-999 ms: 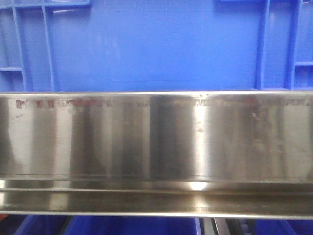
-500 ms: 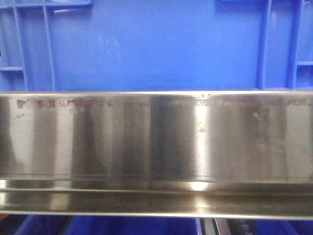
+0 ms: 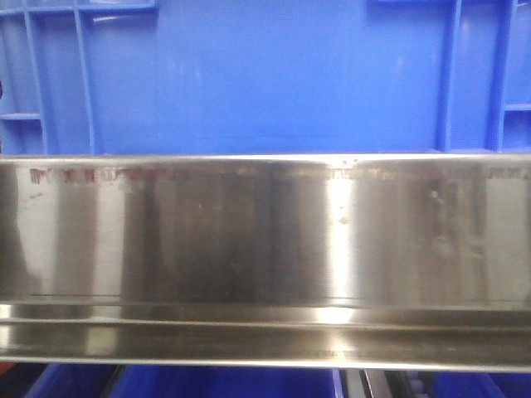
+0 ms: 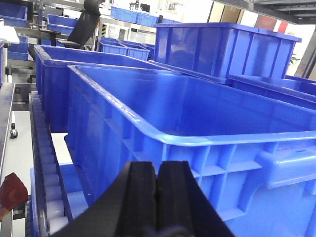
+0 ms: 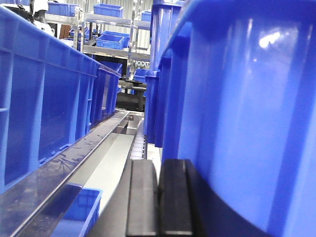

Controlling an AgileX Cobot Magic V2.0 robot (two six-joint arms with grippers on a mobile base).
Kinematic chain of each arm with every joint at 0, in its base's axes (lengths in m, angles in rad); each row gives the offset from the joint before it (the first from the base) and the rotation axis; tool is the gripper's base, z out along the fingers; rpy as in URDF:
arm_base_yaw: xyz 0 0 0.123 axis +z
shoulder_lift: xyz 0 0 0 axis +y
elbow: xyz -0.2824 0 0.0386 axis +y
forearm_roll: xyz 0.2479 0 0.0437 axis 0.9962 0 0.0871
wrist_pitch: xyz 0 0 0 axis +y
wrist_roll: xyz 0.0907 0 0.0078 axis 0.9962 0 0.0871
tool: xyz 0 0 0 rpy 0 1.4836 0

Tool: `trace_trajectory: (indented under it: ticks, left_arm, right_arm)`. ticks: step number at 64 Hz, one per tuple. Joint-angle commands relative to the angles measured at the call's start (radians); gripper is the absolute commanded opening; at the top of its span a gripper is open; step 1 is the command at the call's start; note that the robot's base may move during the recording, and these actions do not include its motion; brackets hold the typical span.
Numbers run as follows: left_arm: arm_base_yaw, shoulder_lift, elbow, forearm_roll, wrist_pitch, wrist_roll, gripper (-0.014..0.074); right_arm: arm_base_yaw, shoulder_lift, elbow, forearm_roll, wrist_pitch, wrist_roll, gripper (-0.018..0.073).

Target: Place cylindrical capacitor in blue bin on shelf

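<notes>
The cylindrical capacitor is out of view in every frame. A large open blue bin (image 4: 148, 123) stands right in front of my left gripper (image 4: 158, 165), whose black fingers are pressed together with nothing between them. My right gripper (image 5: 158, 163) is also shut and empty, close beside a blue bin wall (image 5: 247, 98) on its right. In the front view the shelf's shiny steel rail (image 3: 265, 232) crosses the frame, with a blue bin (image 3: 265, 75) sitting on the tier above it. Neither gripper shows in that view.
More blue bins stand behind the near one (image 4: 227, 47) and to its left (image 4: 84, 74). A white roller track (image 4: 49, 197) runs along the left, with a reddish-brown object (image 4: 12, 190) beside it. A row of blue bins (image 5: 44, 98) lines a steel rail (image 5: 59, 163); a small blue bin (image 5: 74, 212) lies below.
In the front view the blue bin's ribs and the rail's reflections have slid slightly to the right. Nothing else differs.
</notes>
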Motion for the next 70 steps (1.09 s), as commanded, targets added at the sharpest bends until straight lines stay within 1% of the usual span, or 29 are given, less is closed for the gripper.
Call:
trace_trajectory:
  ticks: [1,70]
  left_arm:
    - [0.004,-0.006,-0.001,-0.007,-0.016,-0.004,-0.0111]
    - [0.004,-0.006,-0.001,-0.007,-0.016,-0.004,-0.0111]
  right_arm:
    - [-0.007,-0.001,0.003,0.01,-0.008,0.0,-0.0162]
    - [-0.007,-0.001,0.003,0.01,-0.008,0.0,-0.0162]
